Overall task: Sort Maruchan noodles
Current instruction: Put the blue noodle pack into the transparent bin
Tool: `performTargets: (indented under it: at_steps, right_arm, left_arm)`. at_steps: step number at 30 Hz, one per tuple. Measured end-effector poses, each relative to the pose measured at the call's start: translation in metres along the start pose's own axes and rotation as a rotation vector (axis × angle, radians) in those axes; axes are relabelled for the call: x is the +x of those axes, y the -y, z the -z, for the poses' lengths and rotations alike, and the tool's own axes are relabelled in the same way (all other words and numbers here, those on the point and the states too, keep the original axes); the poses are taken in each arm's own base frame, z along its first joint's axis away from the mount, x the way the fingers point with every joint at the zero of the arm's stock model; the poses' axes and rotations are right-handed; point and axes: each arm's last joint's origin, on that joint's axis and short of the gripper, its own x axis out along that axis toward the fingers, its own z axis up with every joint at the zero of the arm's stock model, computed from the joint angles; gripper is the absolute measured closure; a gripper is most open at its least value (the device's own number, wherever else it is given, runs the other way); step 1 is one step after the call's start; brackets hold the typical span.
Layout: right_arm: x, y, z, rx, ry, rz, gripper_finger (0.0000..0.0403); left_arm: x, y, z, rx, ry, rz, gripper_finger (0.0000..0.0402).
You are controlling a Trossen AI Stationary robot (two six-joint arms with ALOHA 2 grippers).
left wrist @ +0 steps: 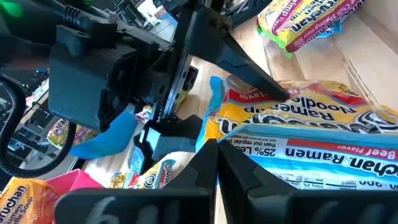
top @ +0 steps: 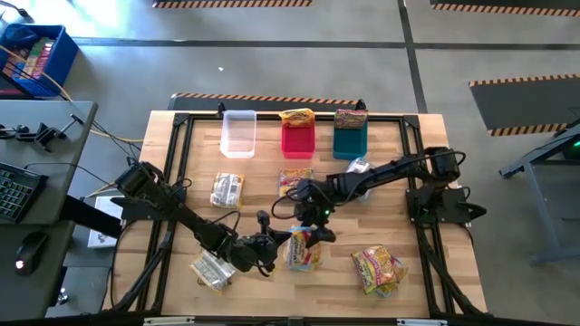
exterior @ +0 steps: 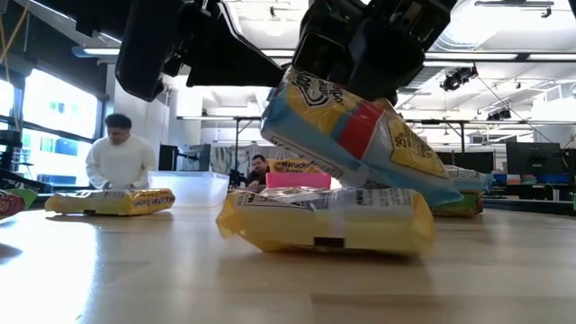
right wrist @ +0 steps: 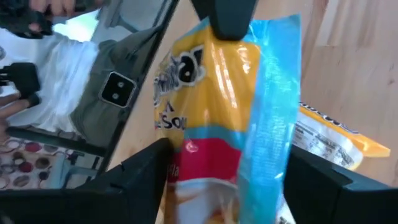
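A yellow, blue and red Maruchan packet (top: 304, 250) (exterior: 360, 135) is lifted and tilted over the table's near middle, between both grippers. My left gripper (top: 270, 249) (left wrist: 216, 155) is shut on one end of it, and my right gripper (top: 313, 222) (right wrist: 227, 177) is closing on the other. In the low view another yellow packet (exterior: 324, 220) lies flat on the table right under it. More packets lie flat around: (top: 227, 190), (top: 294, 178), (top: 213, 269), (top: 379, 269). My left gripper pinches the packet's short end (left wrist: 227, 140) between its shut fingers, coming roughly level from the table's left. In the right wrist view its fingers (right wrist: 224, 18) sit on the packet's far end. My right gripper has the packet's other end (right wrist: 211, 174) between its two fingers (right wrist: 146, 171), which reach down from the far right. The packet is clear of the table, with the left gripper's end high and the other end sloping down.
A clear bin (top: 238, 133), a red bin (top: 297, 140) and a teal bin (top: 350, 140) stand in a row at the far edge. Packets sit on top of the red and teal ones. A silvery packet (top: 358, 167) lies under the right arm. People sit beyond the table (exterior: 117, 157).
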Motion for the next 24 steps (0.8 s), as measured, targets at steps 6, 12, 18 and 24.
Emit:
performTargets:
  at_steps: [6,12,18,24]
  right_arm:
    - [0.001,-0.001,-0.002,0.007,0.018,-0.005,0.0236]
    - [0.000,-0.003,-0.005,0.011,0.038,-0.034,0.0317]
    - [-0.001,-0.005,-0.009,-0.017,0.071,-0.024,0.0309]
    - [-0.015,-0.016,-0.016,-0.080,0.104,0.013,0.0306]
  left_arm:
    - [0.000,0.000,0.000,-0.006,-0.001,-0.003,0.0401]
    - [-0.003,-0.004,-0.003,-0.023,0.002,-0.017,0.0399]
    - [-0.028,-0.024,-0.020,-0.088,0.012,-0.016,0.0378]
    - [-0.058,-0.044,-0.024,-0.203,-0.040,0.004,0.0357]
